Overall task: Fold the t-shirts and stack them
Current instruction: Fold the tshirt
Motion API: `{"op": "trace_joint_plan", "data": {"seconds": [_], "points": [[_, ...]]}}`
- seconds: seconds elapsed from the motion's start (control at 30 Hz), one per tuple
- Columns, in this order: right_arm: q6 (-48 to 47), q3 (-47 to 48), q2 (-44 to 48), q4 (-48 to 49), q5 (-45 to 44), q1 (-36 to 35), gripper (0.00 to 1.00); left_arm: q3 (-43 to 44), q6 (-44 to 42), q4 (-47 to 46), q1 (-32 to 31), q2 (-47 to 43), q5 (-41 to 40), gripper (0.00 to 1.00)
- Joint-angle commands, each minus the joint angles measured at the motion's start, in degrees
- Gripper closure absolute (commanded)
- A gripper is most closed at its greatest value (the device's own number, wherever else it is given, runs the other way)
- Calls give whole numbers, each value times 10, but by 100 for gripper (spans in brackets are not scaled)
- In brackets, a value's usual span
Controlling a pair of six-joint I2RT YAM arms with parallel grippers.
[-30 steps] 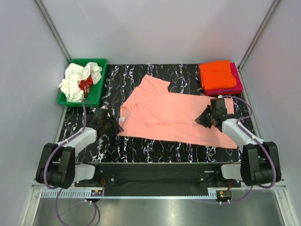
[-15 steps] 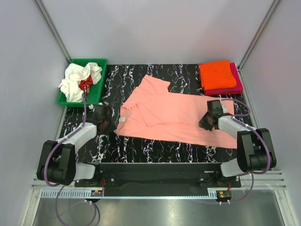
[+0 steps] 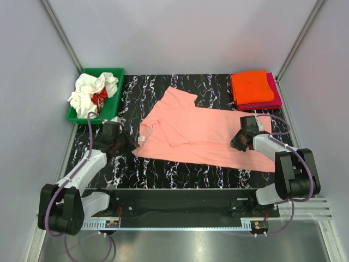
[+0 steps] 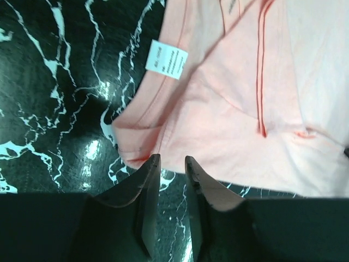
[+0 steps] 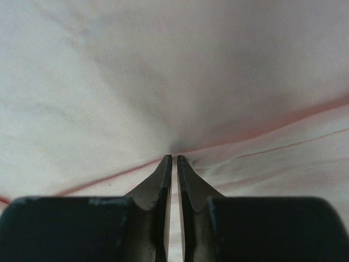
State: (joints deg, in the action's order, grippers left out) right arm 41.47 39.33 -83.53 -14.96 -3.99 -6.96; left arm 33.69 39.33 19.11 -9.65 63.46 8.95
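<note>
So the salmon-pink t-shirt (image 3: 202,136) is lying spread out across the middle of the black marbled counter (image 3: 163,172), mostly flat, with one sleeve pointing toward the far edge and the hem end running off to the right.

The left pincer (image 3: 130,144) is a little above the counter at the shirt's left end, by the collar. On the left wrist view its fingertips (image 4: 153,164) have only a narrow gap between them and sit right at the edge of the cloth. I can see dark counter through the gap, and I can't tell if any fabric is actually caught. The white label (image 4: 166,59) shows just beyond.

The right pincer (image 3: 235,141) is on the shirt's right part. Its wrist view shows the jaws nearly together, pinching the pink cloth, with creases running out from the tips.

Far right corner: a folded orange t-shirt (image 3: 252,86) sits on top of a magenta t-shirt (image 3: 274,98). Far left, the green bin (image 3: 112,73) holds a crumpled white t-shirt (image 3: 84,93) and a red t-shirt (image 3: 99,97).
</note>
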Motion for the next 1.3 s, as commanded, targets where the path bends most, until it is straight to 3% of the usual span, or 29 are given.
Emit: {"op": "trace_joint_plan", "data": {"seconds": [0.0,0.27,0.67,1.1,1.27], "points": [[-15,9,4,-19,-30,6,85,1,-56,-31,2,-11,46,71],[-21,6,11,-17,-18,15,85,-37,-101,-46,2,-6,24,71],[-27,-2,20,-14,3,34,85,-58,-94,-100,-5,9,80,72],[-30,-3,14,-9,14,42,85,-47,-103,-94,-16,46,42,70],[-30,-1,11,-9,15,43,85,-38,-114,-84,-19,51,23,75]]}}
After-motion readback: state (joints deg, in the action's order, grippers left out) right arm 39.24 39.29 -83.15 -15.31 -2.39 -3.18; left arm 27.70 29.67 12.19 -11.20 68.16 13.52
